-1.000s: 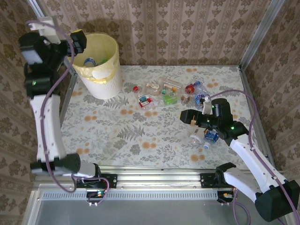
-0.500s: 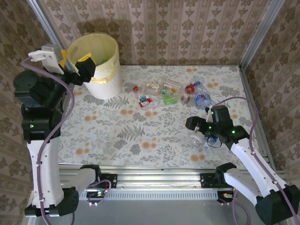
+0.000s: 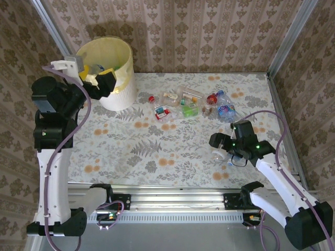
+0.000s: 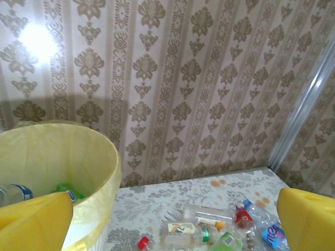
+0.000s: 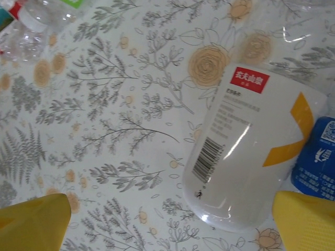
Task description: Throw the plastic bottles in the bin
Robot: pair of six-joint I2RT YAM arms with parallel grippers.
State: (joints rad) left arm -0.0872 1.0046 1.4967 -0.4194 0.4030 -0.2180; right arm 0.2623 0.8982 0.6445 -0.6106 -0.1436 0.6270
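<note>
Well, your bin (image 3: 121, 94) stood at the table's (image 3: 157, 146) far left corner with a few bottles inside. The left gripper (image 3: 100, 83) hung beside its rim, jaws fully apart and empty. A low swing of that arm could have clipped the rim and tipped the bin. The cluster of bottles (image 3: 183, 104) lay near the far middle. Your right gripper (image 5: 167, 214), spread wide and holding nothing, was poised over 1 clear bottle (image 5: 246, 157) on the right. A blue-labelled bottle (image 5: 316, 157) lay just beside it. An off-centre close could have pinched both or squirted the slick plastic away.
</note>
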